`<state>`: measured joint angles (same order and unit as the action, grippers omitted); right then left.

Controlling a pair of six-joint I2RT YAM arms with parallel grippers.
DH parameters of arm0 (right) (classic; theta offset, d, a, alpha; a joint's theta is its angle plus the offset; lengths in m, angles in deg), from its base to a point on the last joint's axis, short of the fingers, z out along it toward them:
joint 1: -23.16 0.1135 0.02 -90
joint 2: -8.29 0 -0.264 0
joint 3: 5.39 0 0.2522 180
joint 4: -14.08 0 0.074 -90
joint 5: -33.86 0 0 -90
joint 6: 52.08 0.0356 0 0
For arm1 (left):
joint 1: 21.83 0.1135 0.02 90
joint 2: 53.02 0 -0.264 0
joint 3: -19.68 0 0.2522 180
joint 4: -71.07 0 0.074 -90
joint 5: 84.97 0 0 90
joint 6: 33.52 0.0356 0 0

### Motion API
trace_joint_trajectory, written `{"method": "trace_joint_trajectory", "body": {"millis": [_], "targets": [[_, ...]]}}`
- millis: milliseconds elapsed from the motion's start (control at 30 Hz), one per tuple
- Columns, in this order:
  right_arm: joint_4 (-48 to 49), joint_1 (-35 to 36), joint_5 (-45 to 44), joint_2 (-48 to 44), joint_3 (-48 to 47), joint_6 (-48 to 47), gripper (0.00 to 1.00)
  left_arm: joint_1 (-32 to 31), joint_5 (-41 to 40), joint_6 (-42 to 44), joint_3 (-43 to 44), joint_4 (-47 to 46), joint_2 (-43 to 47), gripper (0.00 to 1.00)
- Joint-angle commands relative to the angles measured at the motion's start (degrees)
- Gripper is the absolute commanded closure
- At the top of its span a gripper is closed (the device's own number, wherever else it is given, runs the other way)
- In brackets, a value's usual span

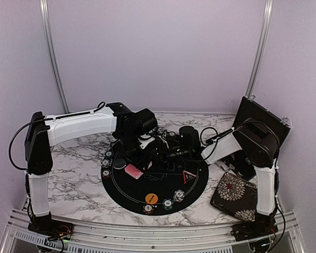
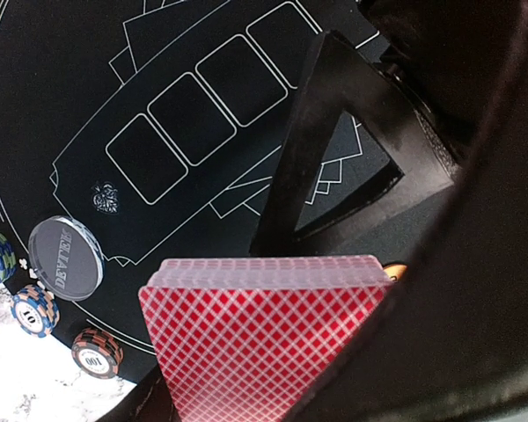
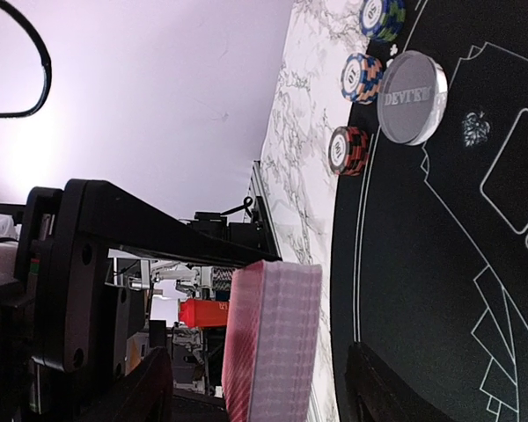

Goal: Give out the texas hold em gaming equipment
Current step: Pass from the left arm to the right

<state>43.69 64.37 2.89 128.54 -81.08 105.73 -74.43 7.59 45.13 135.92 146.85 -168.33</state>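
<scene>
1. Top external: deck [image 1: 132, 170] over left half of mat [image 1: 126, 191]; mat on worktop [image 1: 73, 168]; chips [image 1: 167, 203] at near rim.
2. Left wrist: left jaws grasping deck; grey disc [image 2: 65, 258] flat on mat.
3. Right wrist: right jaws released, flanking deck, not touching.

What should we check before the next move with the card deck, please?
1. The deck sits in the left gripper: ok.
2. The right gripper straddles the deck: ok, one finger on each side.
3. It touches the deck: not ok, gaps on both sides.
4. Only one card would be taken: cannot tell.
5. The card outlines on the mat are bare: ok, where visible.
6. The dealer disc and chips are out of the way: ok, near the mat's edge.
</scene>
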Motion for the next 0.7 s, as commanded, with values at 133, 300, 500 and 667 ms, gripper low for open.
{"method": "trace_joint_trajectory", "body": {"millis": [133, 300, 500, 667], "targets": [[5.4, 1.5, 1.2, 1.6, -0.1, 3.2, 0.4, -0.3, 0.4, 0.7, 2.1, 1.4, -0.5, 0.47], [7.5, 1.7, 1.4, 2.0, 0.2, 4.9, 0.45, -0.4, 0.4, 0.7, 2.3, 1.4, -0.8, 0.47], [9.4, 1.7, 1.6, 2.3, 0.7, 6.4, 0.52, -0.4, 0.3, 0.7, 2.6, 1.5, -0.9, 0.47], [12.3, 1.7, 1.9, 2.7, 1.3, 8.9, 0.58, -0.5, 0.2, 0.6, 2.7, 1.4, -1.0, 0.47]]}}
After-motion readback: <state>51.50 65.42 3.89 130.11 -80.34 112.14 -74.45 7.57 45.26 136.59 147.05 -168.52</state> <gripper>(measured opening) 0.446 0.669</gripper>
